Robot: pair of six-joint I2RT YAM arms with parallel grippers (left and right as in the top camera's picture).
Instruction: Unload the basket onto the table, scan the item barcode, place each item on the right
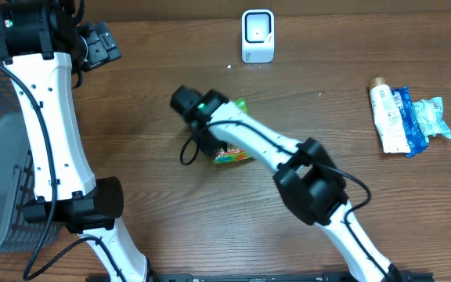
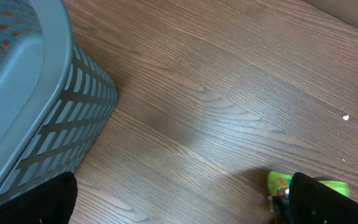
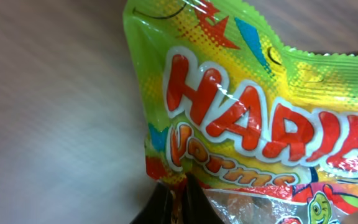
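I am at the grasp step: my right fingers (image 3: 199, 205) are clamped on an edge of the Haribo bag (image 3: 247, 112), at the middle of the surface (image 1: 131, 141), in front of the scanner (image 1: 257, 35). My left fingers (image 2: 39, 205) stand apart, idle by the basket (image 2: 36, 106). Next, I judge, comes lifting the bag and turning its barcode toward the scanner.

Left gripper (image 1: 102, 44) wide open; right gripper (image 3: 178, 198) pinched shut.

Overhead straight down; left wrist high by basket (image 2: 42, 106); right wrist close on candy bag (image 3: 241, 124), common to all.
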